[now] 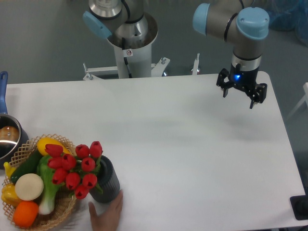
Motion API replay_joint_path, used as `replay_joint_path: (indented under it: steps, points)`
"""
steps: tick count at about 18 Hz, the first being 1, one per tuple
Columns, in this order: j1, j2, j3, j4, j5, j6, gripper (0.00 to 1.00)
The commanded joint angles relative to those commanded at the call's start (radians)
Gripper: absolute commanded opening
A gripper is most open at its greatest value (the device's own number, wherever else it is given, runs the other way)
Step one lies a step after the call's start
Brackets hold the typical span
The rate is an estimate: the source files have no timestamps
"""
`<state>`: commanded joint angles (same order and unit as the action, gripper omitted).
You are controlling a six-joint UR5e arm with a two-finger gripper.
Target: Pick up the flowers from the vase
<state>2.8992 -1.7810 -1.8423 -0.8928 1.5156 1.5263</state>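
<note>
The flowers (pixel 74 168), a bunch of red tulip buds with green stems, stand in the vase (pixel 107 181), a short dark grey ribbed cylinder near the table's front left. The bunch leans left over the wicker basket. My gripper (pixel 238 96) hangs above the far right of the table, far from the vase. Its fingers are spread apart and hold nothing.
A wicker basket (pixel 65 206) with vegetables and fruit sits left of the vase, touching the flowers. A metal pot (pixel 8 139) with a blue handle is at the left edge. A person's hand (pixel 107 214) rests on the table just in front of the vase. The arm's base (pixel 130 43) stands behind the table.
</note>
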Motion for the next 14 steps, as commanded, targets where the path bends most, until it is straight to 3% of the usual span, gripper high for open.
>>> replay_joint_path:
  steps: [11,14]
  points:
    - [0.005,-0.008,-0.008,0.000,-0.014,-0.046,1.00]
    - [0.009,-0.009,-0.014,0.006,-0.081,-0.048,1.00]
